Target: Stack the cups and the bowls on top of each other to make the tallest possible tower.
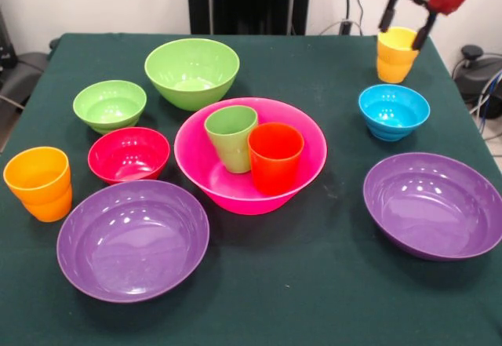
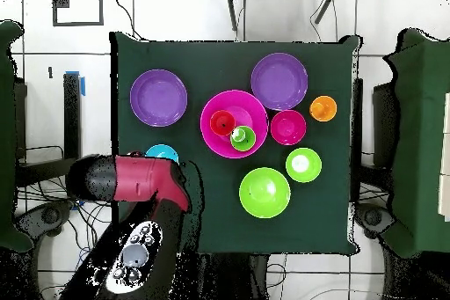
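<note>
Hot-pink bowl [image 1: 205,175] at table centre, holding green cup [image 1: 230,137] and red-orange cup [image 1: 274,157] upright, side by side, touching. Gripper [image 1: 407,34] at 1 o'clock from it, fingers spread at yellow-orange cup [image 1: 395,57]; grasping it or not: cannot tell. Blue bowl [image 1: 394,111] just beside that cup. Purple bowls [image 1: 132,239] at 7 and 4 o'clock. Orange cup [image 1: 39,183] at 9 o'clock, red bowl [image 1: 128,154] between. Two light-green bowls [image 1: 191,71] at 10–11 o'clock.
</note>
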